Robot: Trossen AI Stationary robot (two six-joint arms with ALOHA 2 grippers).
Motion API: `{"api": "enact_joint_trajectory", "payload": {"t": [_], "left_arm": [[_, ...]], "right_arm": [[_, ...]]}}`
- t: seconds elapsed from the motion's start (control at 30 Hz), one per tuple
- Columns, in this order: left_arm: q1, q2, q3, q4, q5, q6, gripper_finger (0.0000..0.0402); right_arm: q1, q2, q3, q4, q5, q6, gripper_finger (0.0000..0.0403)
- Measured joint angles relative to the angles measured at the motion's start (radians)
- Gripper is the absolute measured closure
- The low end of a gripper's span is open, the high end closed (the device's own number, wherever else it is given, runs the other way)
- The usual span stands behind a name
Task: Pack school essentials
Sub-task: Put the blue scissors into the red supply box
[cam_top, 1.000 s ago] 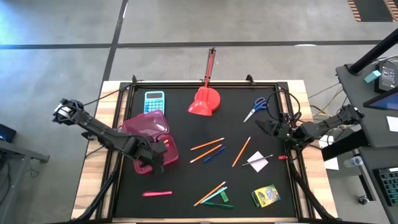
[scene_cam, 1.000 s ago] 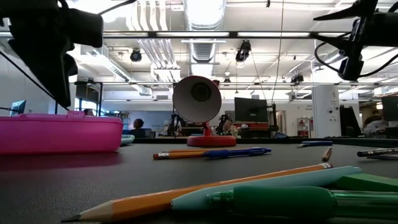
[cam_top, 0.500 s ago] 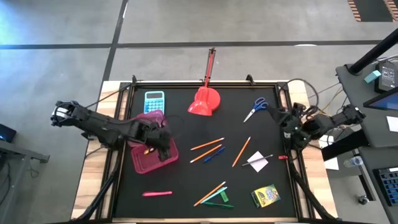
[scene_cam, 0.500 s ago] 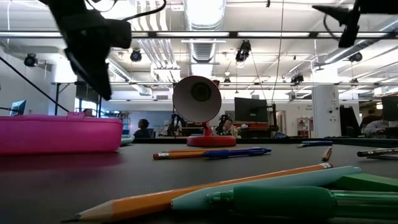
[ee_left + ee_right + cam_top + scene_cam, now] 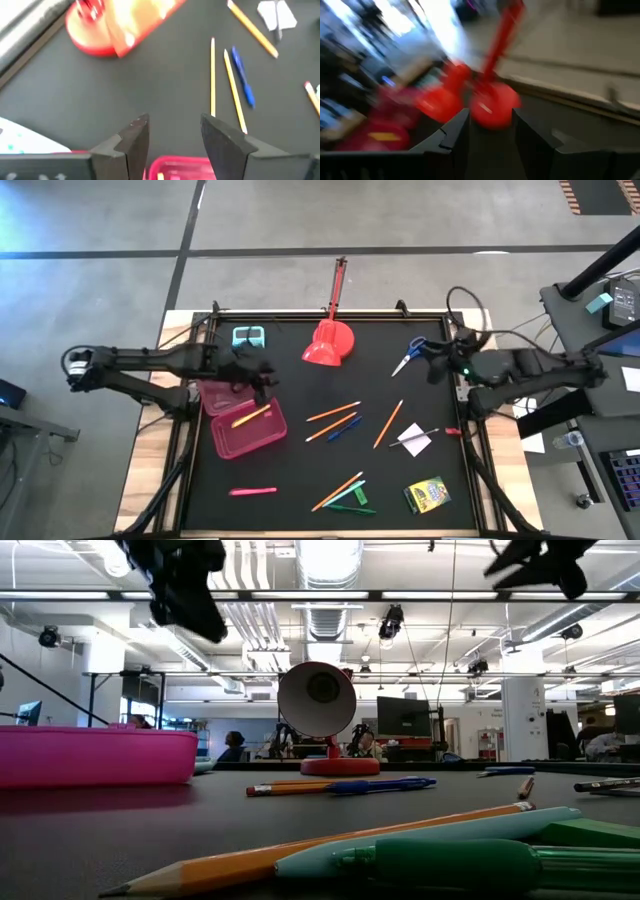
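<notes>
Black surface [image 5: 300, 465]: my left end effector [image 5: 262, 376] hangs open, empty, above the open pink plastic case [image 5: 245, 423] holding one yellow highlighter [image 5: 250, 416]; my right end effector [image 5: 436, 367], open, nears the blue-handled scissors [image 5: 410, 352].

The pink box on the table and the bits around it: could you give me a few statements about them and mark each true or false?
1. A yellow highlighter lies inside the pink box. True.
2. The scissors are in the pink box. False: they lie on the black mat near the right gripper.
3. The left gripper carries a pencil. False: its fingers are open and empty.
4. The crayon box sits on the mat, unpacked. True.
</notes>
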Motion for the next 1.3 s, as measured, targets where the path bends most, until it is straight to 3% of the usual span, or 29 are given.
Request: {"api": "enact_joint_trajectory", "payload": {"t": [0.2,0.37,0.57,0.87,1.07,1.3], "left_arm": [[0.061,-0.09,0.016,0.035,0.0,0.075,0.0242],[0.09,-0.151,0.018,0.05,-0.001,0.097,0.0242],[0.099,-0.191,0.018,0.051,-0.002,0.097,0.0242],[0.099,-0.182,0.017,0.058,-0.003,0.095,0.0242],[0.099,-0.156,0.017,0.111,-0.014,0.086,0.0242],[0.099,-0.134,0.016,0.134,-0.024,0.087,0.0242]], "right_arm": [[-0.196,0.178,0.127,-0.244,-0.243,0.004,0.0268],[-0.366,0.298,0.168,-0.31,-0.442,-0.09,0.0268],[-0.544,0.399,0.19,-0.316,-0.595,-0.193,0.0268],[-0.687,0.579,0.23,-0.358,-0.7,-0.363,0.026],[-0.754,0.713,0.251,-0.423,-0.695,-0.199,0.0259],[-0.776,0.825,0.238,-0.384,-0.676,-0.21,0.0298]]}}
